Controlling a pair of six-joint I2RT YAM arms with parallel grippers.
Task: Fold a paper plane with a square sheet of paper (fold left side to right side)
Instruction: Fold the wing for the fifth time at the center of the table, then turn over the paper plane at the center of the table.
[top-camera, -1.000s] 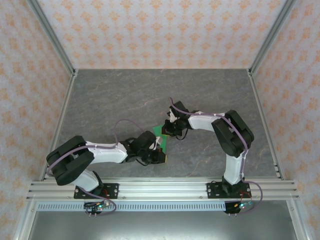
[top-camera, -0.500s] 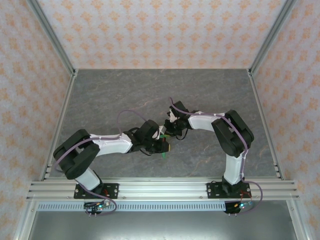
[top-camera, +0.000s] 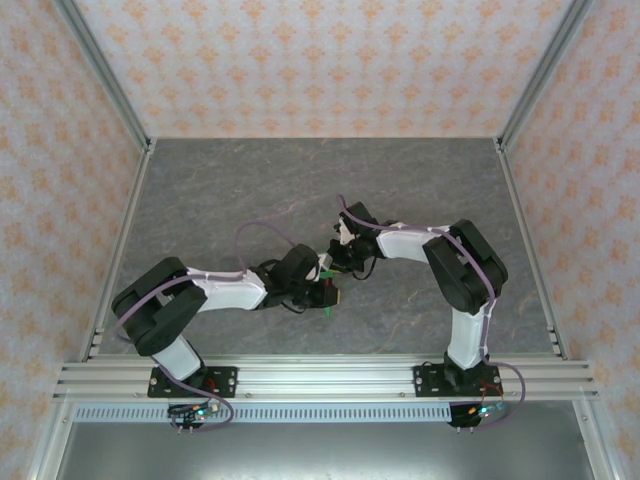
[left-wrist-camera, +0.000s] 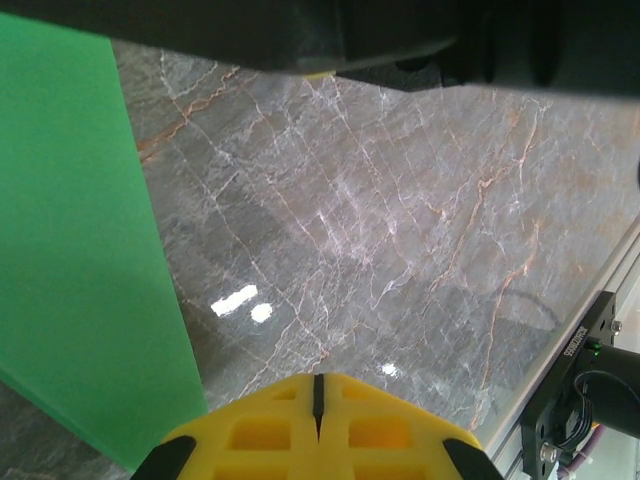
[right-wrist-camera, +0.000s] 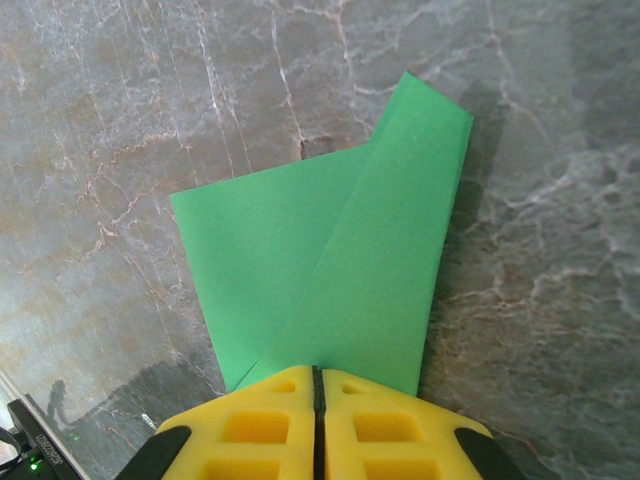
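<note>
The two arms meet over the middle of the grey marbled desk (right-wrist-camera: 120, 100), and there is one sheet of paper (right-wrist-camera: 320, 250) between them. It is bright green and already creased into a smaller, pointed shape. In the right wrist view the right fingers (right-wrist-camera: 262, 425) are pressed together, with the paper's near edge running in beneath their tips. They look pinched on it, most likely to anchor the sheet while the other arm works the fold. The far corner casts a shadow on the desk, so that end seems to ride slightly above the surface.

The left fingers (left-wrist-camera: 262, 430) are also closed tight, with nothing visible between them. The green sheet lies just beside them on their left. Whether they touch it cannot be told, though closed tips would suit pushing a flap over or pressing a crease.

The count is one sheet, one diagonal crease showing across it, two arms and two closed pairs of fingers.
</note>
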